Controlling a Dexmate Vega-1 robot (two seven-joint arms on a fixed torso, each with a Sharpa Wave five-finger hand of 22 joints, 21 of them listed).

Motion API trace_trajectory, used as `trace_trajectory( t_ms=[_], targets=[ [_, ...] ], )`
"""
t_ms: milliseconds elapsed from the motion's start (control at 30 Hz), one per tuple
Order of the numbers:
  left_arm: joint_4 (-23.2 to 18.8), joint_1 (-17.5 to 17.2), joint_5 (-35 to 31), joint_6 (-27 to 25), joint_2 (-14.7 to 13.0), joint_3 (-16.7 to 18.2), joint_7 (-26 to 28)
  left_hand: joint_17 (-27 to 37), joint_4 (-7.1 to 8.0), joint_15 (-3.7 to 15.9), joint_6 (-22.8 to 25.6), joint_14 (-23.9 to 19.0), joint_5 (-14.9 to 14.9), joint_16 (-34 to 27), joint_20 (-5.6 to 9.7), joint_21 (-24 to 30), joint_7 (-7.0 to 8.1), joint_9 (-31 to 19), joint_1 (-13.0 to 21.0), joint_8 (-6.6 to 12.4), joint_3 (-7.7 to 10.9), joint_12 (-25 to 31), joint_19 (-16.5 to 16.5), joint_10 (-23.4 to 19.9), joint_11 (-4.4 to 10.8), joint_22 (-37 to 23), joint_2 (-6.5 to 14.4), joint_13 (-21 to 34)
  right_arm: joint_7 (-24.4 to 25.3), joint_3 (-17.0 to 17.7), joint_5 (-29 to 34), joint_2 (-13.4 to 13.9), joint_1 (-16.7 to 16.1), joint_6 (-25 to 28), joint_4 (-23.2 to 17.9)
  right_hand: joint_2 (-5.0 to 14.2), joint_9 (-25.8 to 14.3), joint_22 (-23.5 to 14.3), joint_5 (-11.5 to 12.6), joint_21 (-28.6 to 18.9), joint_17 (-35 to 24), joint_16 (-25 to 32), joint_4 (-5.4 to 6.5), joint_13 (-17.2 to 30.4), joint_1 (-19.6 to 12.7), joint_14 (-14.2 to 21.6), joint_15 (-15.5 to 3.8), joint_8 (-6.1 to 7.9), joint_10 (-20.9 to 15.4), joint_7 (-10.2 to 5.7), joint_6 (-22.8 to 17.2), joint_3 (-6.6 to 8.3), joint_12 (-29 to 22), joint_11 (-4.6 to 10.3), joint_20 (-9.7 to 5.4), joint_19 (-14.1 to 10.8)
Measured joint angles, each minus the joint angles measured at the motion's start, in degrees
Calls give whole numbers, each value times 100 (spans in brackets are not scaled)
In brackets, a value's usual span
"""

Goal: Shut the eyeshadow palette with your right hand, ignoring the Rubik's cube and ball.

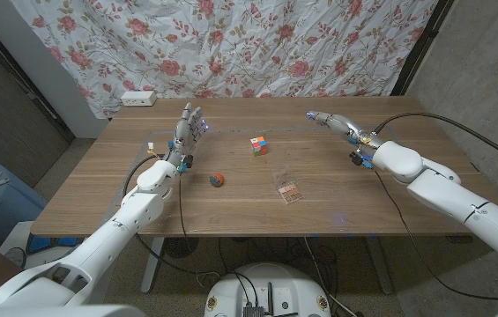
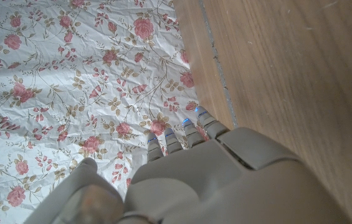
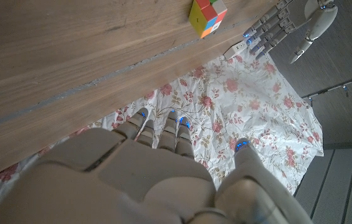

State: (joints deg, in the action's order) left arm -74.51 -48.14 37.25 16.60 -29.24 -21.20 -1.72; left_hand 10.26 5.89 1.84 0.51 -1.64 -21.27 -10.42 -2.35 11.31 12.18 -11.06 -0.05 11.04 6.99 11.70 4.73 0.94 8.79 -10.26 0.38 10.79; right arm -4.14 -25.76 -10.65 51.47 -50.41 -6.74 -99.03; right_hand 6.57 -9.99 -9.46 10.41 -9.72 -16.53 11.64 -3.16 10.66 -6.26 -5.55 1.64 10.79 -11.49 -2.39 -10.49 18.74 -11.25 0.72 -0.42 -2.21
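The eyeshadow palette (image 1: 289, 190) lies open on the wooden table (image 1: 363, 202), right of centre, with its clear lid up on the far side. My right hand (image 1: 337, 122) hovers at the table's far right, beyond the palette and well apart from it, fingers stretched out and holding nothing. In the right wrist view that hand (image 3: 163, 174) shows fingers extended. My left hand (image 1: 187, 132) is held level at the far left, fingers spread and empty; in the left wrist view the same left hand (image 2: 188, 180) reaches toward the cloth.
A Rubik's cube (image 1: 258, 146) (image 3: 207, 17) stands near the table's middle, behind the palette. A small red and blue ball (image 1: 217, 180) lies left of the palette. A flowered cloth (image 1: 257, 44) hangs behind the table, with a white power strip (image 1: 138, 99) at the back left.
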Motion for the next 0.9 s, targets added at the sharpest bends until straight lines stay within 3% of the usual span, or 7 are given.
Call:
trace_trajectory(
  t_ms=[400,600,900],
  targets=[
    [-1,-1,0,-3,-1,1,5,0,0,0,0,0,0,0,0,0,0,0,0,0,0,0,0,0,0,0,0,0,-379,-107,408,371,116,448,-490,-68,0,0,0,0,5,27,12,16,68,-39,41,3,-105,-30,-45,-11,-23,-20,164,163],
    [-2,-1,0,-3,-1,2,6,0,0,0,0,0,0,0,0,0,0,0,0,0,0,0,0,0,0,0,0,0,-604,-207,607,476,239,648,-662,-16,1,0,0,0,4,27,24,16,123,-18,63,3,-131,-60,-14,-24,-23,-30,217,216],
    [-6,-2,0,-3,0,2,8,-1,0,0,0,0,0,0,0,0,0,0,0,0,0,0,0,0,0,0,0,0,-968,-397,969,587,461,903,-891,-83,-30,0,0,0,14,70,55,36,189,17,97,3,-258,-60,-14,-55,-58,-35,277,317]
  ],
)
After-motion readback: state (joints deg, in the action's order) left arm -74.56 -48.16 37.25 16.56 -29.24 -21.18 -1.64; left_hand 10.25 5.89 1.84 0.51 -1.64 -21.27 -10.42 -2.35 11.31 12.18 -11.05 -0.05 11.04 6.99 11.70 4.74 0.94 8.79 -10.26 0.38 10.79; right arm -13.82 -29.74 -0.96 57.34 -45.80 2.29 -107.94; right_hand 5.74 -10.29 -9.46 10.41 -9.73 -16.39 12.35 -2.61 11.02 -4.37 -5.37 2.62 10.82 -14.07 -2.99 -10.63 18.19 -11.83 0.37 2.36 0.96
